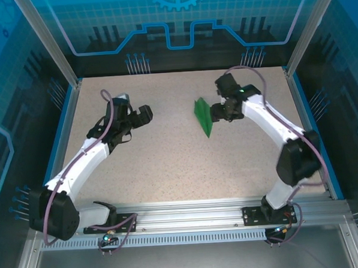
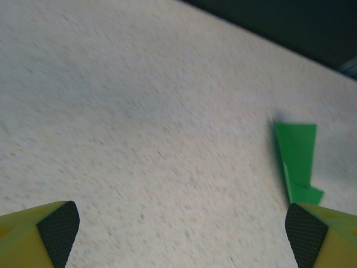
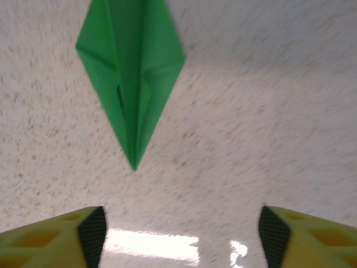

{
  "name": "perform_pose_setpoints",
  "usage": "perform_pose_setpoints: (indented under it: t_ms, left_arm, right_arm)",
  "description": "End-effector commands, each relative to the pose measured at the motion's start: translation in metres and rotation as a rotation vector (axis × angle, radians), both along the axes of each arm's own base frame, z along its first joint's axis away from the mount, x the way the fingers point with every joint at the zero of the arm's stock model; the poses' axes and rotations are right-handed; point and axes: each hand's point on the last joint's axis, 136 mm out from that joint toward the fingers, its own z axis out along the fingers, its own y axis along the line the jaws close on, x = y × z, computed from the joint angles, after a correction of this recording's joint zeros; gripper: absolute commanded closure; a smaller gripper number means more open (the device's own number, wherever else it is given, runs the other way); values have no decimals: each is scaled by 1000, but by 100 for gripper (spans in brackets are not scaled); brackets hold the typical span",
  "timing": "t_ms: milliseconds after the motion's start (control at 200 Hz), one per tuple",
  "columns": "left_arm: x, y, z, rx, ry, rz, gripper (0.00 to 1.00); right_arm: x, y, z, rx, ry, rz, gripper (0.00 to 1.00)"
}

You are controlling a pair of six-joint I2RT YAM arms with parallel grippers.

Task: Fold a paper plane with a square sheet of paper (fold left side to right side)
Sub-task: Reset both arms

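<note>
The speckled tabletop carries one thing. The left arm reaches toward its middle, and the right arm curves in from the right edge toward the far middle.

The left claw hangs over bare surface with its jaws released as wide as they go and nothing between them. It is well apart from the paper. In the left wrist view its pads sit at the two lower corners, with the green paper off to the right.

The right claw is also released. In the right wrist view its jaws stand apart over bare surface and hold nothing. It hovers just beside the paper, on the paper's right.

The paper plane lies in the far half of the tabletop, a little right of the middle. It is a slim green dart with a centre crease, and its nose points toward the near edge. By the look of it the folding is done or nearly so.

The main risk is the right claw's closeness. A sideways or downward move from here could clip a wing, then drag the light paper across the surface or crush a crease. The folds may also spring back, since thin paper left free tends to relax and the wings already seem to sit slightly raised. A careless regrasp on the centre fold could flatten the shape.
</note>
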Motion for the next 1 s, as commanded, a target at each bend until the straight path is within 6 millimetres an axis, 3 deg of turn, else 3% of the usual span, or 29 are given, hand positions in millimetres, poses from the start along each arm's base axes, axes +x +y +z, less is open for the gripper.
perform_pose_setpoints:
  t_ms: [0,120,280,480,650,800,995]
  left_arm:
    - [6,39,20,125,-172,157,1]
    - [2,58,20,238,-264,205,1]
    - [-4,79,-7,418,-194,237,1]
    - [-3,84,-44,441,-177,201,1]
    - [6,71,-65,469,-193,61,1]
    - [11,58,-79,514,-260,-75,1]
    - [13,70,-100,383,-294,-94,1]
  right_arm:
    - [12,-39,25,-60,-203,-78,14]
    - [8,-74,30,-48,-309,-167,4]
    - [5,-115,17,-51,-431,-243,0]
    - [2,-137,-34,-79,-504,-222,0]
    - [14,-128,-66,-19,-560,-167,0]
    - [32,-105,-64,-53,-635,-13,0]
    - [23,-92,-80,-8,-712,64,0]
